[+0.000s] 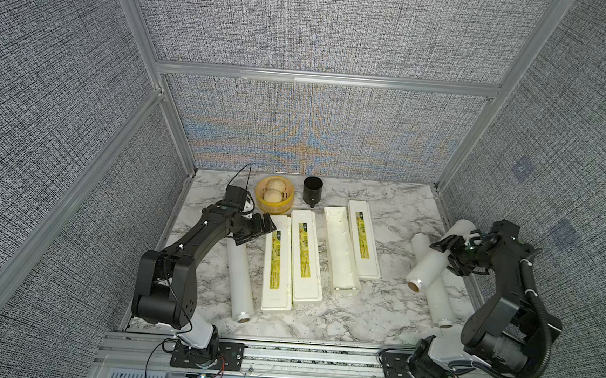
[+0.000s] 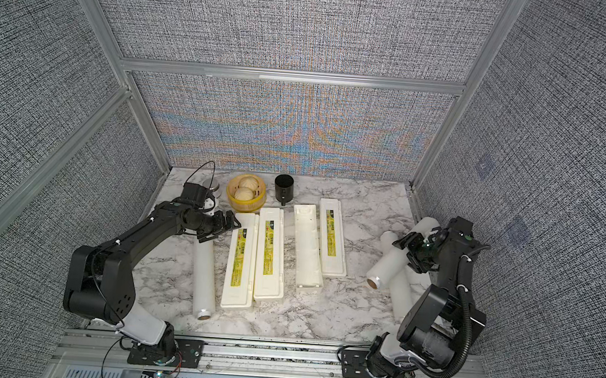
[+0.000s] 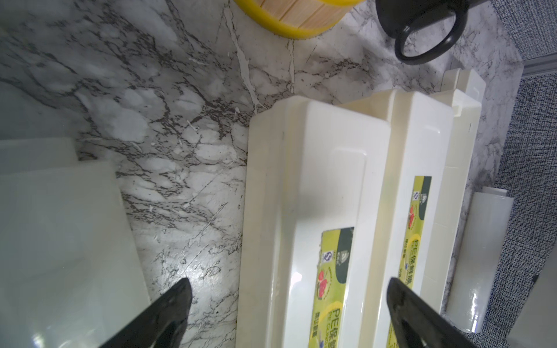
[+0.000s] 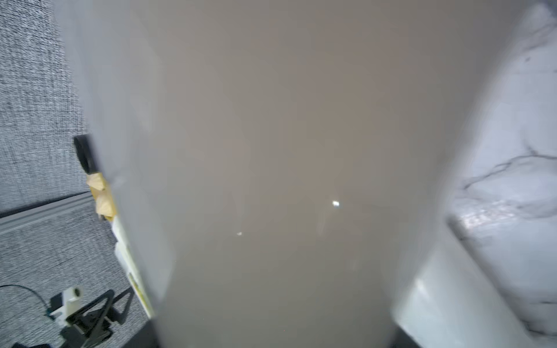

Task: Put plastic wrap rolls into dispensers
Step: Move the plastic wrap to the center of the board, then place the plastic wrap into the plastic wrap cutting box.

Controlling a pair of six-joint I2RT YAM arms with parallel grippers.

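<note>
Roll (image 1: 425, 271) sits clamped in R gripper (image 1: 448, 255), lifted and tilted, well to R-arm side of open dispenser (image 1: 341, 251). L gripper (image 1: 256, 232) hangs wide open on its other side. Best approach: align roll w/ dispenser's long axis, lower level, release late.

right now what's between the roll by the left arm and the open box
Two shut boxes, lying side by side, fill the stretch between the roll and the open box. Both top views show it.
</note>
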